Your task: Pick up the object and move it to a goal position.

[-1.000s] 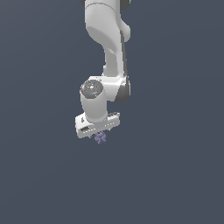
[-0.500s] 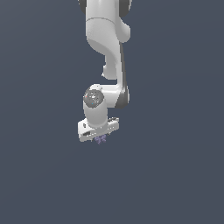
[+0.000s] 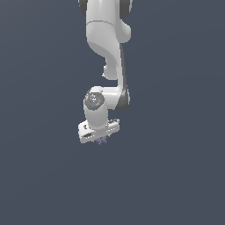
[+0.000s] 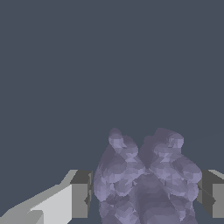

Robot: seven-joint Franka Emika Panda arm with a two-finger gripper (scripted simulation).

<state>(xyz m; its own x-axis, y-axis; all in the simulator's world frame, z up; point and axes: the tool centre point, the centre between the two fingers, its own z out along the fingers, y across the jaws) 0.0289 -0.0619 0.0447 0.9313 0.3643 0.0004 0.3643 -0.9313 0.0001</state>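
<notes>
The object (image 3: 102, 140) is a tiny pale purple-grey knobbly cluster lying on the dark floor, partly hidden under the white hand in the exterior view. My gripper (image 3: 100, 137) points down over it. In the wrist view the object (image 4: 146, 183) fills the gap of the gripper (image 4: 146, 194), with one finger (image 4: 81, 194) close on one side and the other finger (image 4: 212, 194) close on the other. The jaws stand closed on it. No goal marker shows.
Plain dark grey floor (image 3: 176, 176) all around. The white arm (image 3: 107, 48) reaches down from the top of the exterior view. No other objects or edges show.
The hand has come down over the object, which now shows less below it. The object itself has stayed in place.
</notes>
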